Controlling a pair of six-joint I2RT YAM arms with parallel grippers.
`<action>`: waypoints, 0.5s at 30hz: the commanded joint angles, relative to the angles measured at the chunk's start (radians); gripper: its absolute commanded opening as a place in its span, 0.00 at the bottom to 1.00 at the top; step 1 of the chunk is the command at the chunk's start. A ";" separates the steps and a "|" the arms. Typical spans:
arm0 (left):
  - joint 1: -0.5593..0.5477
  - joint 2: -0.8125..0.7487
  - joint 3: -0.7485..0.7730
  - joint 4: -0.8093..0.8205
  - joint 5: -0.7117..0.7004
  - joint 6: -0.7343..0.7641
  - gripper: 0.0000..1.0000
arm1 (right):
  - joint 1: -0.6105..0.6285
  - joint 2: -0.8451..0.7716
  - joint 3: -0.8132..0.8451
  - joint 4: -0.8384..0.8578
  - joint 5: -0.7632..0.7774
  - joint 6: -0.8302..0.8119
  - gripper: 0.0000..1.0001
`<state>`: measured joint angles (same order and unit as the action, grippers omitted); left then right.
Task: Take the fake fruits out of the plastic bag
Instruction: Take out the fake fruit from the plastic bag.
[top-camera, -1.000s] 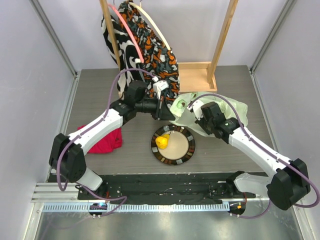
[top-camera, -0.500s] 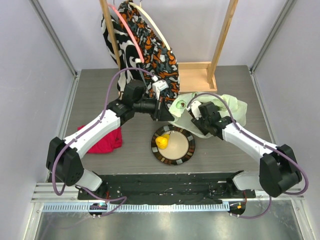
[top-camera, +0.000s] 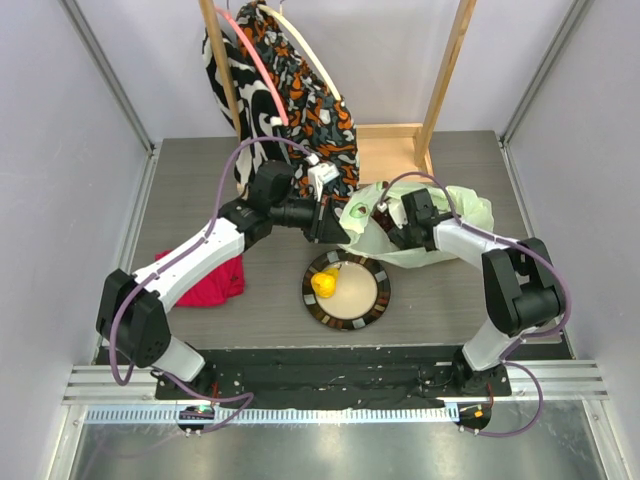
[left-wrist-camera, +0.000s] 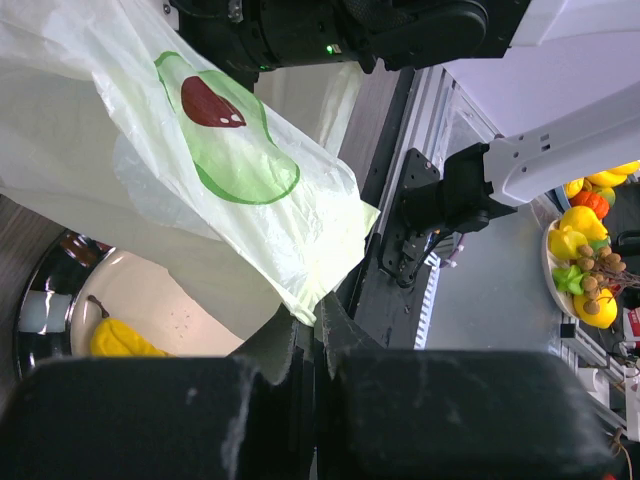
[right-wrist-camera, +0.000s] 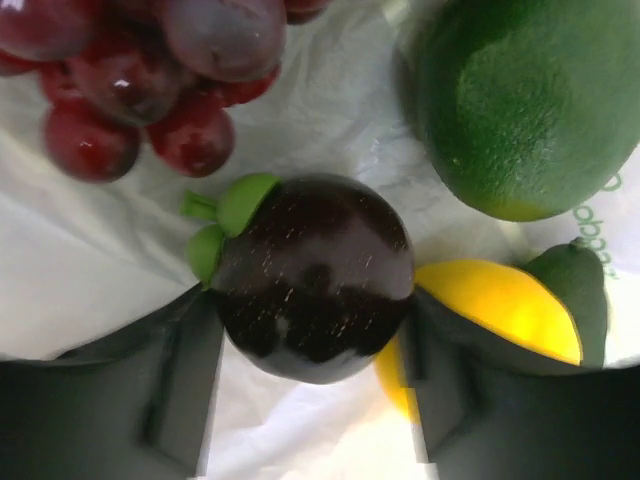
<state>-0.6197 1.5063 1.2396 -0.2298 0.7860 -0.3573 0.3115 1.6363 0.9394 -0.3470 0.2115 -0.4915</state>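
My right tool (right-wrist-camera: 308, 335) stands wide inside the plastic bag (right-wrist-camera: 100, 260), straddling the mangosteen (right-wrist-camera: 312, 280). It looks light, hard, glossy and likely slippery, so I'd grip its widest girth. My left tool (left-wrist-camera: 318, 338) pinches the plastic bag's thin edge.

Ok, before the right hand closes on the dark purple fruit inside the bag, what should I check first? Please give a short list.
1. Left hand pinches the plastic bag edge: ok.
2. Right hand open, one finger on each side of the dark purple fruit: ok.
3. Fingers clear of neighbours: not ok, a yellow-and-green fruit lies right beside one finger.
4. No bag film caught under the fingers: cannot tell.
5. Free room on the plate beside the yellow fruit: ok.
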 joint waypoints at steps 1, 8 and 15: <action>-0.003 0.005 0.046 0.015 0.007 0.012 0.00 | -0.015 -0.009 0.045 0.036 -0.050 -0.042 0.52; -0.003 0.057 0.089 0.027 -0.014 0.018 0.00 | -0.015 -0.227 0.173 -0.127 -0.239 0.019 0.29; -0.002 0.152 0.195 0.026 -0.051 0.021 0.00 | -0.015 -0.533 0.242 -0.338 -0.480 0.004 0.28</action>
<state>-0.6197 1.6249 1.3636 -0.2291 0.7639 -0.3546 0.2970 1.2705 1.1202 -0.5415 -0.0937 -0.4805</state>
